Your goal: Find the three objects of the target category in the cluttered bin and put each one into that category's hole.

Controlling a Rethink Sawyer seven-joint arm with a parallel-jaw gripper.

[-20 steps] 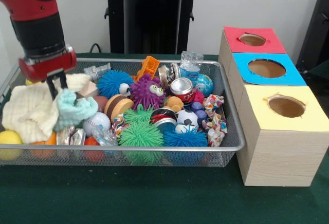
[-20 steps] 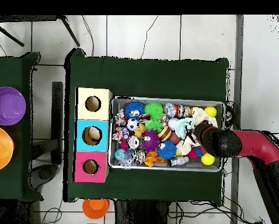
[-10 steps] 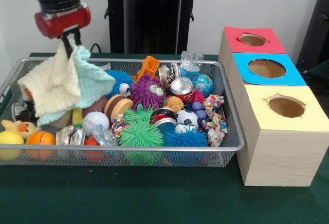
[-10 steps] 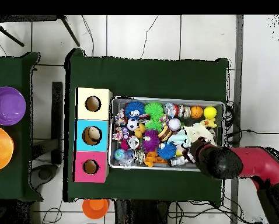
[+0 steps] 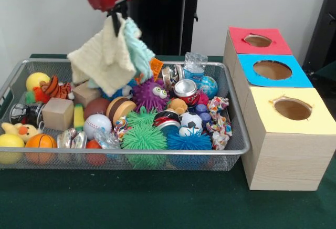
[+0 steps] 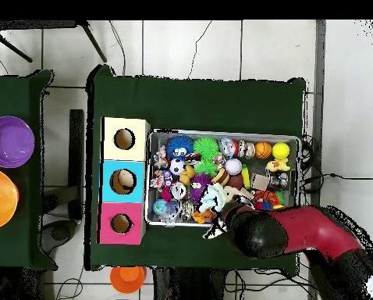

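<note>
The wire mesh bin (image 5: 231, 108) holds many mixed toys; it also shows in the overhead view (image 6: 221, 132). My gripper (image 5: 115, 21) is high over the bin's back middle, shut on a pale yellow and mint green cloth (image 5: 107, 55) that hangs free of the clutter. An orange black-striped stuffed toy (image 5: 55, 88) lies at the back left. A yellow duckling (image 5: 16, 131) lies at the front left corner, and shows in the overhead view (image 6: 280, 165). The red-surround hole (image 5: 258, 40) is the farthest on the wooden box; overhead it (image 6: 121, 223) is nearest the base.
The blue-surround hole (image 5: 272, 70) and yellow-surround hole (image 5: 292, 108) share the box right of the bin. Spiky puffer balls (image 5: 144, 137), cans (image 5: 185, 88), a wooden block (image 5: 58, 113), a basketball (image 5: 41, 141) and yellow balls (image 5: 38, 79) fill the bin.
My gripper rose out of the bin's left end with the cloth and moved right along the back. This uncovered the striped toy, the duckling, the wooden block and a yellow ball.
</note>
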